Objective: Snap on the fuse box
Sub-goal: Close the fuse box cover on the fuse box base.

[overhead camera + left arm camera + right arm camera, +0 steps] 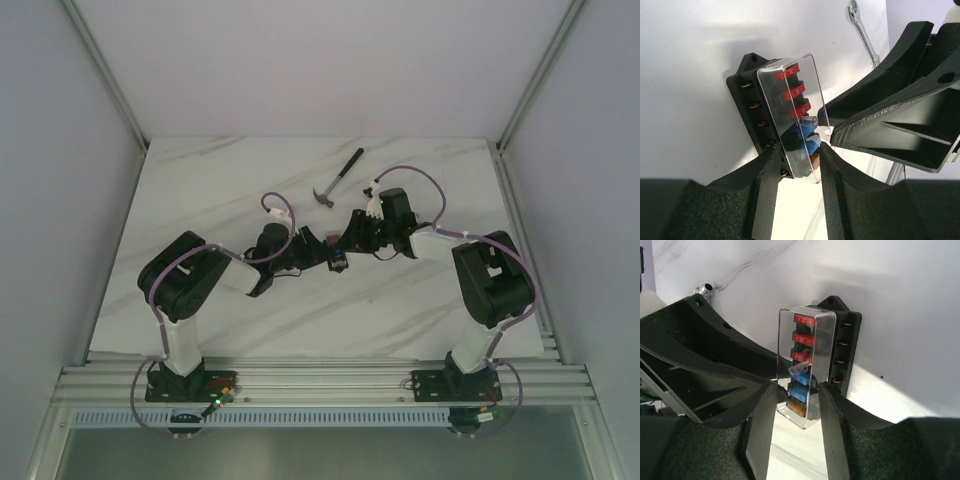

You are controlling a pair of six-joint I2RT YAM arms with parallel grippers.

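fuse box (338, 262) sits near the middle of the marble table (200, 190), between the two arms, with its clear cover (802, 347) on the face. left gripper (800, 156) is clamped on the box's blue-fuse end, one finger on each side. right gripper (797, 390) is open around the cover at that same end, from the opposite side. i see a hammer (338, 180) further back, well apart.

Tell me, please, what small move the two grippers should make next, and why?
Probably close both grippers slightly tighter. The left gripper and right gripper each bracket the fuse box, one finger on its back, one on its clear cover, which may not be seated yet.
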